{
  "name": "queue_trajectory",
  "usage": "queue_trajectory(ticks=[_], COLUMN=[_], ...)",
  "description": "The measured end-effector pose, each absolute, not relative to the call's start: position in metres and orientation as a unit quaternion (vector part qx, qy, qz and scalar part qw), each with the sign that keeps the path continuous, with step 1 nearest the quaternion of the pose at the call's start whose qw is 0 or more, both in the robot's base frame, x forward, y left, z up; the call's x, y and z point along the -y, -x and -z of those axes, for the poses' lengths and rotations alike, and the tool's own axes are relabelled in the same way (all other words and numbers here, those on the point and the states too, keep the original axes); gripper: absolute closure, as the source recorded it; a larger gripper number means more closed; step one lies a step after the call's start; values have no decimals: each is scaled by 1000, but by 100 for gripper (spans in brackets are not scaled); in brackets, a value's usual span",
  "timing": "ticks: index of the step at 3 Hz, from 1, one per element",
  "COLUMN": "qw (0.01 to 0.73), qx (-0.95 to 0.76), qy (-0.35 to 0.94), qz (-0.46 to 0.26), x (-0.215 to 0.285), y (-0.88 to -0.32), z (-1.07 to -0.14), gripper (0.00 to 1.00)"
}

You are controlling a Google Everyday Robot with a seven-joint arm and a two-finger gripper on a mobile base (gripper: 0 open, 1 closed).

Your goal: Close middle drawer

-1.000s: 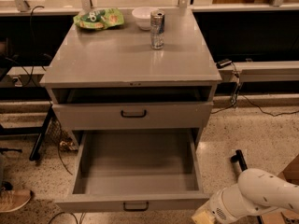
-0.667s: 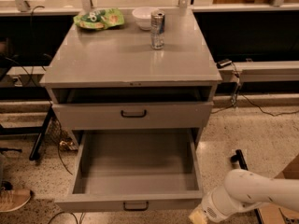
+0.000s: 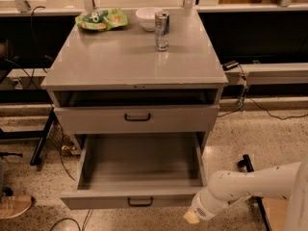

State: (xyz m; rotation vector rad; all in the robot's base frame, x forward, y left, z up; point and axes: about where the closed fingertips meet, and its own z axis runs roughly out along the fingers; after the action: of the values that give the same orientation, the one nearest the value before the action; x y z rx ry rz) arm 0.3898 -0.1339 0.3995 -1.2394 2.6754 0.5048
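Two grey drawers show: one taller-fronted drawer (image 3: 96, 120) and one middle drawer (image 3: 139, 163) (pulled out). On the counter (image 3: 120, 57) stand one can (image 3: 161, 31), one white bowl (image 3: 147, 17) and one green bag (image 3: 101, 19). One hand (image 3: 192, 216) hangs low, just beside the middle drawer's front right corner.

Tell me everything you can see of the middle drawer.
The middle drawer is grey, metal-looking, pulled far out below the taller-fronted drawer. Its long tray shows nothing inside; the low front panel carries a small dark loop handle at centre. The gripper sits by its front right corner; contact cannot be told.
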Motion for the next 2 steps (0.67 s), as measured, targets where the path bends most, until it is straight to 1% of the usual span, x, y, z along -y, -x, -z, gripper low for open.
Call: queue_trajectory(ticks=[1,2], qw=[75,119], qx=[-892,-865], qy=[414,464], qz=[-168,-148], x=[134,124], y=[-390,-416], z=[-400,-404], gripper=[100,100])
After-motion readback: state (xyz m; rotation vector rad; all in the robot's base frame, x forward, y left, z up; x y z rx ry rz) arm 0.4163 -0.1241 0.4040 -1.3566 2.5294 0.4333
